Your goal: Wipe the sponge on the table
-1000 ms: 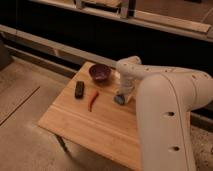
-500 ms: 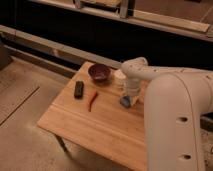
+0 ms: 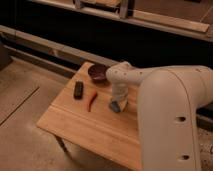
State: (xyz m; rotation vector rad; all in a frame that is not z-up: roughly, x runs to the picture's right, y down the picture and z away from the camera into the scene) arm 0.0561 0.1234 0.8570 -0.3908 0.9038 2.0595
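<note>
The small blue-grey sponge (image 3: 116,106) lies on the light wooden table (image 3: 85,127), right of its middle. My gripper (image 3: 119,101) hangs straight down from the white arm and holds the sponge at its lower end. Most of the sponge shows at the gripper's lower left.
A dark bowl (image 3: 98,73) stands at the table's far edge, just behind the arm. A black remote-like device (image 3: 78,90) and a thin red-orange stick (image 3: 92,101) lie left of the sponge. My bulky white arm (image 3: 170,115) covers the table's right side. A dark wall runs behind.
The arm has shifted a little and the gripper still holds the sponge, which has slid slightly across the table top.
</note>
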